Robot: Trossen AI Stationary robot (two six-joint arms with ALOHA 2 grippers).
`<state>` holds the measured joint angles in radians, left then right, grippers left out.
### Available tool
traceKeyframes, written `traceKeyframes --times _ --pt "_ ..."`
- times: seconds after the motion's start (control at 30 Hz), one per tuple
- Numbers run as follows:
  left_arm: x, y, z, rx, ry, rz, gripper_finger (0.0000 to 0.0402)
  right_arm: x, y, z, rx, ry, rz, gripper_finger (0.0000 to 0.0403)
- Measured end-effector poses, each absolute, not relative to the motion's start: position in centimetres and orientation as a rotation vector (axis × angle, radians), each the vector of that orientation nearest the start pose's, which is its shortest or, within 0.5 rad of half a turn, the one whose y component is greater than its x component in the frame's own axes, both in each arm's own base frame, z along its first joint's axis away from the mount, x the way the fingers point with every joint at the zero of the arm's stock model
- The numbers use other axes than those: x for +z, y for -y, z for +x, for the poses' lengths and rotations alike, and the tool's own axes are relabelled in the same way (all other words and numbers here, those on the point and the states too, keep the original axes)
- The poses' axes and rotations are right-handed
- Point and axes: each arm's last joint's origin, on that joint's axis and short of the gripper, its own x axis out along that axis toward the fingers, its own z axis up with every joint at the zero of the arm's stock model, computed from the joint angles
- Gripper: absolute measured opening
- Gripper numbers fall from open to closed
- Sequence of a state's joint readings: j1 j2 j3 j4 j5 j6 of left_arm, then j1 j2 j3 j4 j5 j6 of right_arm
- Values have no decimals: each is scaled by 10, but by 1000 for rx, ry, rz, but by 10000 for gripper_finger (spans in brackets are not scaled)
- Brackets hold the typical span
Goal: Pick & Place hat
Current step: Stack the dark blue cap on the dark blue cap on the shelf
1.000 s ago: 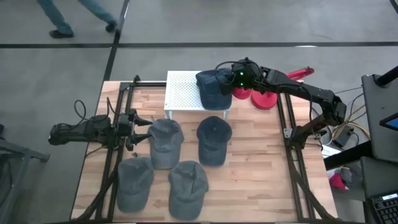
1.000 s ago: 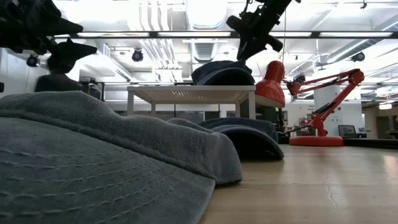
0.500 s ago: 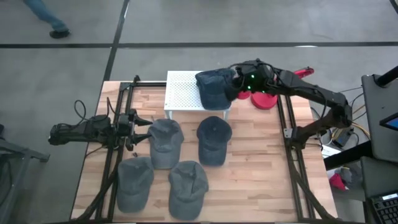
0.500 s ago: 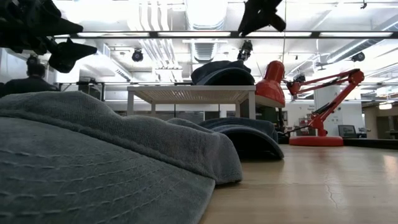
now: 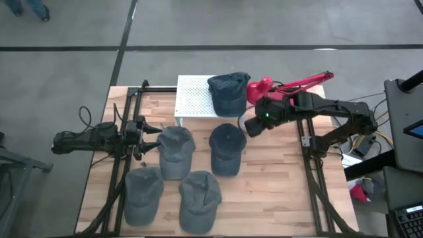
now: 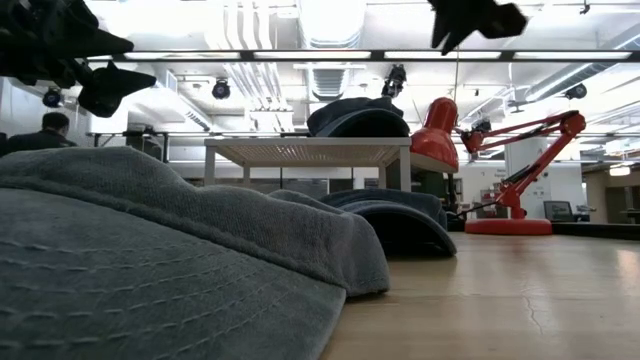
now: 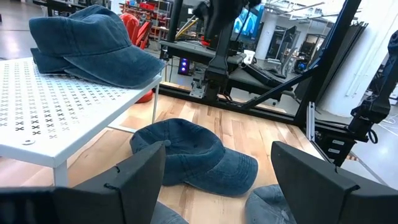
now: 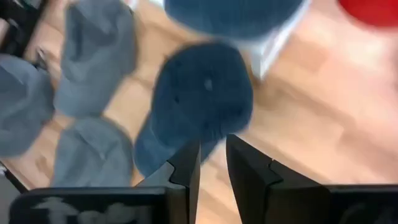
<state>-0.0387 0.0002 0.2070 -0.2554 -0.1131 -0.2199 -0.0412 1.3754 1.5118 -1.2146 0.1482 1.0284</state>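
Note:
A dark blue hat (image 5: pixel 229 92) lies on the white perforated stand (image 5: pixel 195 99) at the table's far side, its brim toward the stand's near edge. My right gripper (image 5: pixel 250 127) hovers to the right of the stand, above the table, empty, with only a narrow gap between its fingers (image 8: pixel 212 146). Below it a second dark blue hat (image 8: pixel 202 93) lies flat on the wood. My left gripper (image 5: pixel 151 135) waits open at the table's left, beside a grey hat (image 5: pixel 176 151).
Two more grey hats (image 5: pixel 143 194) (image 5: pixel 199 198) lie near the table's near edge. A red desk lamp (image 5: pixel 277 86) stands just right of the stand, behind my right arm. Black frame rails (image 5: pixel 310 172) run along both sides. Bare wood (image 5: pixel 277 185) lies to the right.
My right gripper has drawn back from the hat on the stand, moving toward the table's near edge and a little to the right, and it has risen in the low view. The hat has stayed on the stand.

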Motion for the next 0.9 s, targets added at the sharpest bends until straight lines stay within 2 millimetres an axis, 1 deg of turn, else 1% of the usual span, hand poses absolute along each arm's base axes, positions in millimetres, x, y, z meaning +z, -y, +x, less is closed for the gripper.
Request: traceKeyframes --times 0.23,0.5,0.67,0.9 --pt "208 0 80 79 -40 -216 296 357 -15 246 -726 -947 930 120" --pt "208 0 80 79 -40 -216 296 330 -37 242 -842 -988 1051 188" --pt "208 0 80 79 -40 -216 296 311 -46 243 -905 -963 1133 221" --pt "208 0 80 79 -40 -217 296 284 -48 251 -941 -880 1247 253"
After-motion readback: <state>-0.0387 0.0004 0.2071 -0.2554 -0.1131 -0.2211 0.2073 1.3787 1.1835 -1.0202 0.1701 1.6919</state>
